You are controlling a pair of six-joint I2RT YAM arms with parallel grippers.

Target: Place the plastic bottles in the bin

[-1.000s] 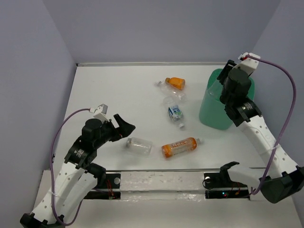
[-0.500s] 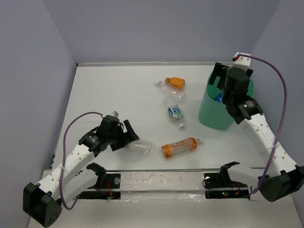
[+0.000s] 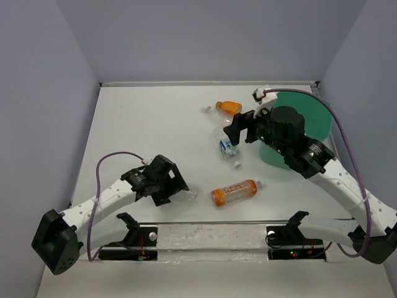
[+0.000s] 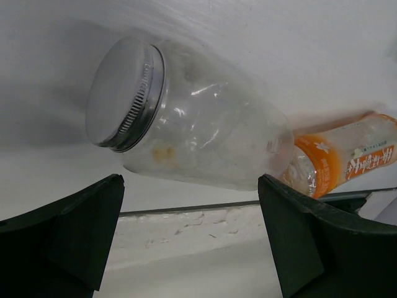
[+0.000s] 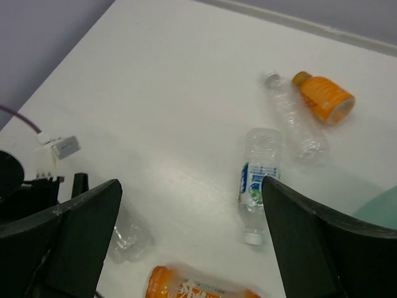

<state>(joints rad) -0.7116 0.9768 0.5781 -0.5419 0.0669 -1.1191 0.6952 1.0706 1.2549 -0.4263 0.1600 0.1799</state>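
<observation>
Mint-green bin (image 3: 317, 117) stands upright near the far right corner of the worktop, its near side partly hidden by the right arm. Contents cannot be told.

Left gripper (image 3: 175, 188) is low near the front edge, left of centre. Its jaws are spread, short of a clear bottle with a metal cap (image 4: 192, 143); the wrist view shows the bottle beyond the fingertips, so there is no grasp.

An orange-labelled bottle (image 3: 234, 192) lies just right of that one.

Right gripper (image 3: 239, 129) hangs above mid-worktop, jaws released and empty, over a blue-labelled bottle (image 5: 254, 183).

A crushed clear bottle (image 5: 291, 118) and a small orange bottle (image 3: 228, 108) lie side by side towards the back edge.
</observation>
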